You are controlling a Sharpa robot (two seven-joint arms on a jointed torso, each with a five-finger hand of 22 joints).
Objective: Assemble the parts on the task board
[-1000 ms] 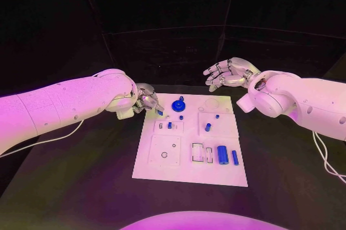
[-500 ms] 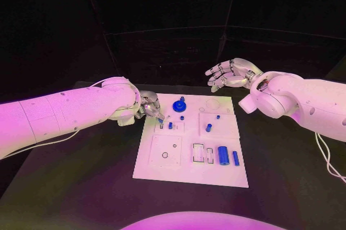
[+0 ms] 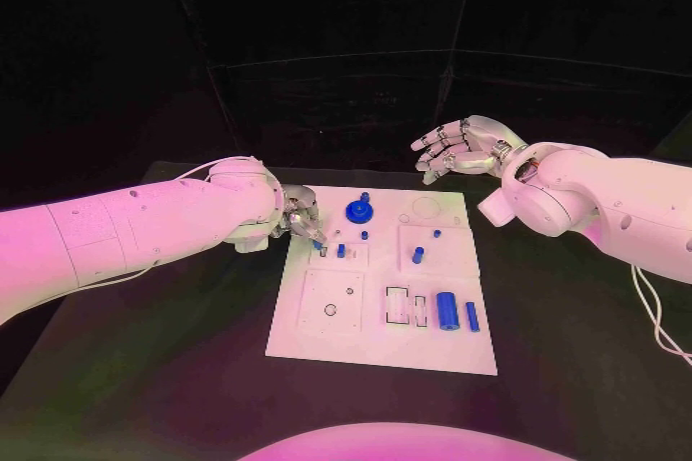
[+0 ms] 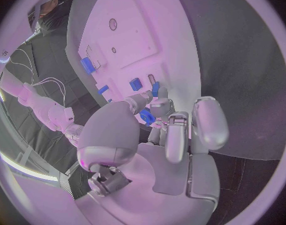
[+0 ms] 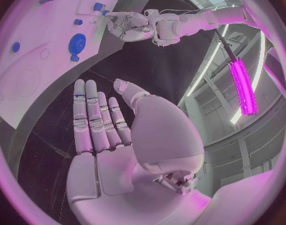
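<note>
**Left hand pinching a blue part at the board's far left edge**

Head view: the task board [image 3: 378, 331] is lying in the middle of the black table [image 3: 577, 321]. The left hand [image 3: 299, 212] is hovering over the board's far left edge, fingers curled down around a small blue part [image 3: 317, 244]. The right hand [image 3: 464, 146] is hanging in the air beyond the board's far right corner, fingers apart and holding nothing. A blue round part [image 3: 356, 214] is sitting near the far edge, and a blue cylinder [image 3: 446, 310] is lying near the right side.

Left wrist view: this is showing what the head view is hiding, the fingertips [image 4: 160, 106] closing on the small blue part [image 4: 147, 116] just above the white board [image 4: 127, 30].

Right wrist view: the right hand's [image 5: 105, 135] palm is facing the camera with fingers straight, gripping nothing; the left hand [image 5: 125, 22] is appearing across the board's [image 5: 30, 75] edge.

No writing is readable anywhere.
</note>
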